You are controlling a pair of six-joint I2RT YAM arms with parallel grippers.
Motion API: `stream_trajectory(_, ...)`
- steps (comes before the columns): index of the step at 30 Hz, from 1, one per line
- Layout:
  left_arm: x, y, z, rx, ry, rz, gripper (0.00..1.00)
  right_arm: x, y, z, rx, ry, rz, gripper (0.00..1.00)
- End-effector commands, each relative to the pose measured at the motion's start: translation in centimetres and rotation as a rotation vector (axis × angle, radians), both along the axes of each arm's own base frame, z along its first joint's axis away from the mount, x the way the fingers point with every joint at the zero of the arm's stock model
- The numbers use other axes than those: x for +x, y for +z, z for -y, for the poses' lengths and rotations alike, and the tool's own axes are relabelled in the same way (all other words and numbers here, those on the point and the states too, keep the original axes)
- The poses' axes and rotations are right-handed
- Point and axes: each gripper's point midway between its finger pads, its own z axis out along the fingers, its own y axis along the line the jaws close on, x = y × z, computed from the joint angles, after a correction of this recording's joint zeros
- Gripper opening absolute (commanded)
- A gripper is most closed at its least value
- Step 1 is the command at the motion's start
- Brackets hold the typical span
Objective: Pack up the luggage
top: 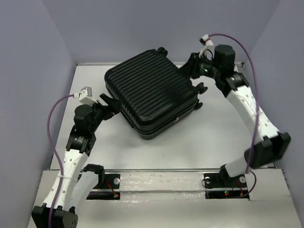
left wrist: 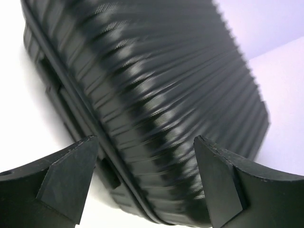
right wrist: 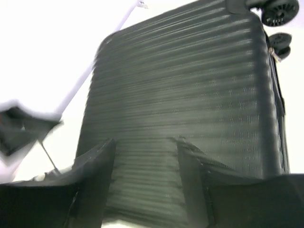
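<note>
The black suitcase point(top: 152, 95) lies closed and flat in the middle of the tabletop point(top: 199, 147). It looks big, hard and probably heavy (the ribbed top may be slippery). The left gripper point(left wrist: 142, 156) and right gripper point(right wrist: 145, 147) are both spread apart near opposite sides. The edges look best to hold.

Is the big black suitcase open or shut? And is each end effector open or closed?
luggage: shut, lying flat on the table.
left end effector: open, fingers spread wide, facing the luggage's ribbed side.
right end effector: open, fingers apart over the luggage's ribbed shell.
</note>
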Motion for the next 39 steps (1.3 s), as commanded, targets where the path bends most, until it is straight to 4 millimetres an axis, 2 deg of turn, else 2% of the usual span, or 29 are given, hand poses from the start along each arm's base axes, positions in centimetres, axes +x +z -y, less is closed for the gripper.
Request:
stream_trajectory(1, -1.1, 2.5, -0.1, 0.051, -0.029, 0.06, 0.93, -9.2, 1.2, 2.1, 0.044, 0.075, 0.167, 0.14)
stream_trajectory(3, -1.9, 1.8, 0.5, 0.045, -0.074, 0.055, 0.9, -12.1, -1.3, 2.4, 0.07, 0.093, 0.172, 0.07)
stream_trajectory(4, -2.2, 1.2, 0.8, 0.039, -0.095, 0.046, 0.87, -13.2, -2.7, 2.8, 0.077, 0.092, 0.175, 0.07)
stream_trajectory(5, -2.6, 0.8, 1.2, 0.031, -0.123, 0.042, 0.81, -14.9, -6.1, 3.4, 0.081, 0.08, 0.153, 0.07)
stream_trajectory(6, -3.5, -0.9, 2.2, 0.015, -0.186, 0.016, 0.67, -15.5, -7.3, 3.7, 0.085, 0.077, 0.161, 0.07)
stream_trajectory(8, -4.2, -1.8, 3.1, -0.016, -0.244, 0.013, 0.55, -16.2, -9.8, 4.1, 0.087, 0.063, 0.155, 0.07)
stream_trajectory(9, -4.6, -2.7, 3.3, -0.022, -0.258, -0.004, 0.5, -16.6, -12.9, 4.5, 0.072, 0.039, 0.106, 0.07)
stream_trajectory(10, -5.1, -3.9, 3.5, -0.027, -0.277, -0.025, 0.4, -16.7, -13.7, 4.7, 0.072, 0.031, 0.104, 0.12)
stream_trajectory(11, -5.3, -4.2, 3.7, -0.05, -0.278, -0.036, 0.36, -16.5, -14.3, 4.8, 0.069, 0.019, 0.107, 0.19)
stream_trajectory(13, -6.1, -4.5, 4.3, -0.074, -0.317, -0.042, 0.3, -15.9, -16.2, 4.9, 0.036, 0.007, 0.081, 0.38)
stream_trajectory(14, -6.3, -4.6, 4.4, -0.081, -0.32, -0.048, 0.29, -15.4, -16.3, 5.0, 0.027, -0.007, 0.096, 0.41)
stream_trajectory(15, -6.5, -5.1, 4.5, -0.09, -0.32, -0.06, 0.28, -14.9, -17.4, 5.0, 0.007, -0.009, 0.083, 0.48)
stream_trajectory(19, -6.7, -5.9, 5.2, -0.111, -0.346, -0.08, 0.27, -13.3, -17.8, 4.5, -0.005, 0.003, 0.125, 0.57)
stream_trajectory(20, -6.8, -6.1, 5.6, -0.114, -0.359, -0.09, 0.27, -12.9, -18.5, 4.1, -0.01, 0.02, 0.12, 0.58)
stream_trajectory(25, -6.8, -8.1, 6.7, -0.108, -0.382, -0.146, 0.26, -12.2, -19.2, 2.7, -0.001, 0.095, 0.137, 0.62)
stream_trajectory(33, -6.5, -9.8, 7.9, -0.085, -0.393, -0.18, 0.26, -11.6, -19.6, 1.6, -0.021, 0.159, 0.181, 0.64)
stream_trajectory(39, -6.6, -10.0, 8.6, -0.072, -0.403, -0.185, 0.26, -11.3, -19.3, 0.6, 0.0, 0.188, 0.237, 0.63)
